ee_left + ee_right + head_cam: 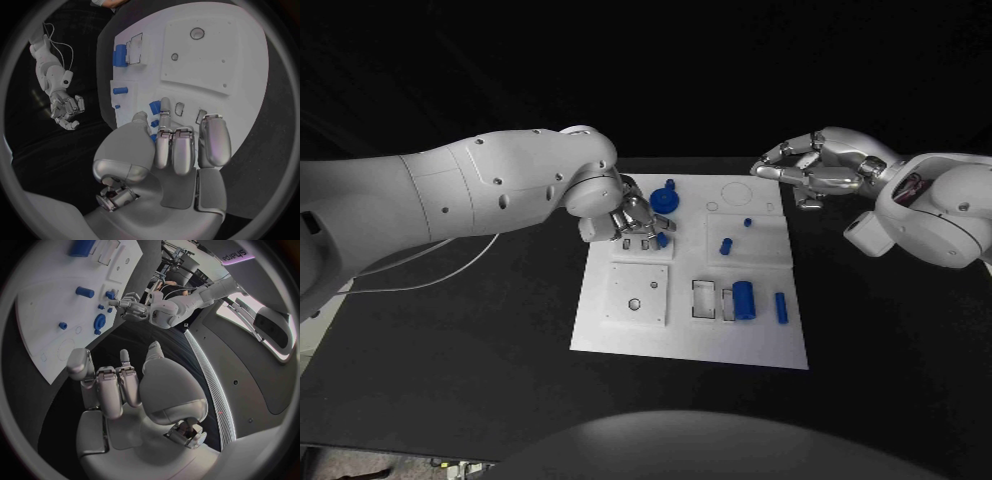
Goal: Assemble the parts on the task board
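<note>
Reaching over the task board [689, 340], left hand [635, 222] at a small blue part [661, 239], likely to fit it; right hand [808, 168] curled in, empty.

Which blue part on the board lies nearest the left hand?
The small blue part right at the left hand fingertips, just below the round blue disc; the other blue pieces lie farther toward the board's right side.

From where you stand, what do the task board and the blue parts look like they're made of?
The task board looks like matte white plastic or painted plate: flat, no glare. The blue parts look like moulded or printed plastic: solid even colour, dull surface. Neither can be told for sure.
</note>
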Tool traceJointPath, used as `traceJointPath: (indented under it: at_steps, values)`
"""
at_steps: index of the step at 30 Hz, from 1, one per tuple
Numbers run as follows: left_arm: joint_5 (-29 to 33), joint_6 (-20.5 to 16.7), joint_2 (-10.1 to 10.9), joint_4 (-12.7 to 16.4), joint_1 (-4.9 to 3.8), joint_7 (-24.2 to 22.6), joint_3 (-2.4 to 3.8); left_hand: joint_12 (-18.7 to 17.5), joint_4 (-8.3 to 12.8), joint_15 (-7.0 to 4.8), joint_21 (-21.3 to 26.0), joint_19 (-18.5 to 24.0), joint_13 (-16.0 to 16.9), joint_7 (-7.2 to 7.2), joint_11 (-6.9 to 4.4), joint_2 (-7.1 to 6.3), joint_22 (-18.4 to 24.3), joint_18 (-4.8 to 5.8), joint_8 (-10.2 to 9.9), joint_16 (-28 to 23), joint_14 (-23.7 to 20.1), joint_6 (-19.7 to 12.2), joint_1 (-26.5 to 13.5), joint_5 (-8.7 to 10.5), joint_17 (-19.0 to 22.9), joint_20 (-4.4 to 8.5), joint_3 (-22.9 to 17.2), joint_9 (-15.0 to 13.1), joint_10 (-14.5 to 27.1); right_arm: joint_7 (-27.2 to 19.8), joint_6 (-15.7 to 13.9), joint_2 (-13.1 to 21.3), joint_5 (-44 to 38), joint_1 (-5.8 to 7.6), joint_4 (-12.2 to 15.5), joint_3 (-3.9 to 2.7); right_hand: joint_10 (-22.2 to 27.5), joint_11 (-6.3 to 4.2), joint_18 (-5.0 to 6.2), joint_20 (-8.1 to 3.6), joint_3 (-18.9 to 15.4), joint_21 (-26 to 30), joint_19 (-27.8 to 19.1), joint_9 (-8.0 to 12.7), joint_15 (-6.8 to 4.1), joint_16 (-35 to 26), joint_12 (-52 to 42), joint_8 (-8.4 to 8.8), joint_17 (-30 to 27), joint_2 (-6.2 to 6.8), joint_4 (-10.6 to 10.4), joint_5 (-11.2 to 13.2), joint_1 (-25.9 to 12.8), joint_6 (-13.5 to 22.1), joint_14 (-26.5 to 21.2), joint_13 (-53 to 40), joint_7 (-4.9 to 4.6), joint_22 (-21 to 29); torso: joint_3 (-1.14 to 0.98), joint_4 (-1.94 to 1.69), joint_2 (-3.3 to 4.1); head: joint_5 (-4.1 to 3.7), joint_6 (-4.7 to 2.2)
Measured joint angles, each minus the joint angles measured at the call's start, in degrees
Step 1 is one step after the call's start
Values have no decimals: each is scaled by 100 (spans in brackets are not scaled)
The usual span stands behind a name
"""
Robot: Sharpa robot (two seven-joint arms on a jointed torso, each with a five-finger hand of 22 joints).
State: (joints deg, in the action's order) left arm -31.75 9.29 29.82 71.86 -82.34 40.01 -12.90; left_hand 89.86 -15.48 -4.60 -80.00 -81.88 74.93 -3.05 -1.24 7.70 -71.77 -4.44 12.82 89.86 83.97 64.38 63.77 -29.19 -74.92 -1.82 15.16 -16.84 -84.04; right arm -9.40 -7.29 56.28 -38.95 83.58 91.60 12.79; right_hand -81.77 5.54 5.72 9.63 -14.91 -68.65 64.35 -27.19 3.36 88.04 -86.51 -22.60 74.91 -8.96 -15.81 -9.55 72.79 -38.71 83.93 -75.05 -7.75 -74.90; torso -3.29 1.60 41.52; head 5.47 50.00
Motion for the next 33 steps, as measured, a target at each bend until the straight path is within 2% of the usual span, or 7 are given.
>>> traceJointPath:
  at_steps: [16,24,33]
  values:
    - [11,-2,-53,-74,39,0,2,0,135,1,0,0,3,60,0,-30,-19,0,-23,0,0,60,393,-137,1,0,-220,-168,0,10,52,-11,1,-7,-16,3,79,2,-1,20,0,65,-102,0,0,-43,41,0,0,-23,32,-43,116,-39,0,-6,-2,-4,9,10,-7,-10,0]
    - [21,-11,-62,-103,42,0,4,0,192,1,25,20,17,83,-42,-82,-35,0,-23,0,-1,83,597,-422,1,21,-398,-313,-1,13,68,-6,2,-10,-17,4,102,21,0,21,16,93,-144,0,21,-46,45,6,4,-46,48,-78,139,-39,-21,-6,-2,-3,9,12,-9,-19,0]
    - [30,-31,-60,-111,44,1,6,0,265,-43,25,-1,11,123,-73,-176,-40,0,-23,0,1,123,780,-553,1,42,-618,-489,10,20,85,-6,2,-14,-25,6,158,7,0,19,15,163,-185,1,18,-80,74,22,4,-31,48,-109,167,-39,-69,-3,-2,-3,12,10,-13,-26,0]
